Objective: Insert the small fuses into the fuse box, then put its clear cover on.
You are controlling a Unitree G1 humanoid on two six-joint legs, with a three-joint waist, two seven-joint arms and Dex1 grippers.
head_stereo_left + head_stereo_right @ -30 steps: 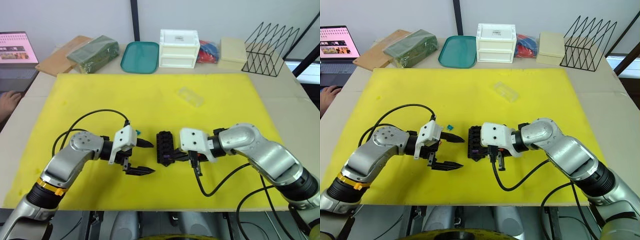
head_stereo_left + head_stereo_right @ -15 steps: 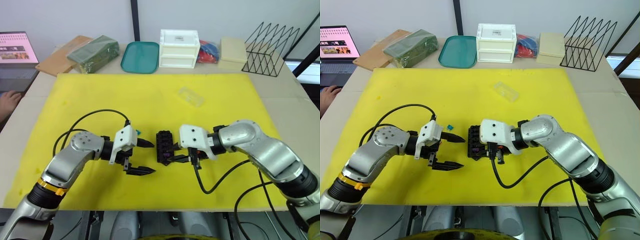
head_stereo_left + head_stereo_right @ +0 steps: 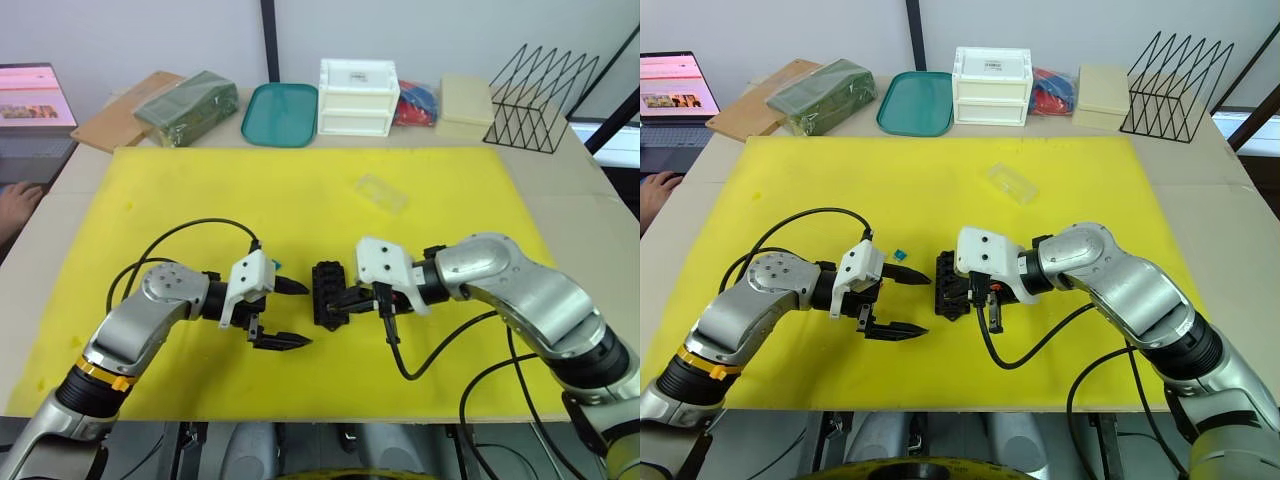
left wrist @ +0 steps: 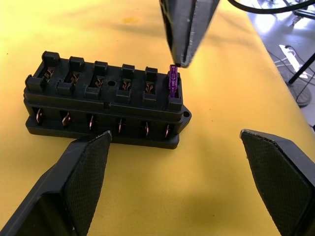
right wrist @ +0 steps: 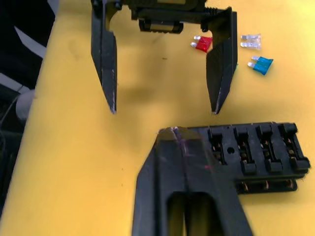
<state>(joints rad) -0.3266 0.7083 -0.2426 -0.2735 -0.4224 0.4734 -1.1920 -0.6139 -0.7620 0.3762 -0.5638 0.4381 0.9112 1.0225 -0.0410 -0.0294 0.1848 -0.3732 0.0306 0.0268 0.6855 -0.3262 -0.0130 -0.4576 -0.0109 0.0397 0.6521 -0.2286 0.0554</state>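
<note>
1. On the yellow foam mat (image 3: 300, 190) lies the small black rectangular plastic fuse box (image 3: 327, 293), near the front middle of the mat, between the two grippers.
2. The left gripper (image 3: 287, 314) hovers just beside the fuse box, on its left side, with its two black fingers spread wide apart and nothing between them.
3. The right gripper (image 4: 186, 51) stands over the end of the fuse box, its two fingers pressed together, with the tips just above a purple blade fuse (image 4: 173, 81).
4. The purple fuse sits upright in the end slot of the far row. The finger tips look to be touching its top, but I cannot say surely if they pinch it or only rest on it.
5. The other slots seen in the left wrist view are empty, and copper contacts show inside them.
6. More small fuses lie loose on the mat behind the left gripper: a red fuse (image 5: 202, 44), a clear grey fuse (image 5: 250, 41) and a teal fuse (image 5: 261, 64), all near each other but apart.
7. The clear rectangular plastic cover (image 3: 381, 193) lies on the mat well apart from the fuse box, toward the far right.
8. At the back edge of the table stand a teal tray (image 3: 280, 113), a white drawer box (image 3: 357, 96) and a black wire rack (image 3: 539, 98).
</note>
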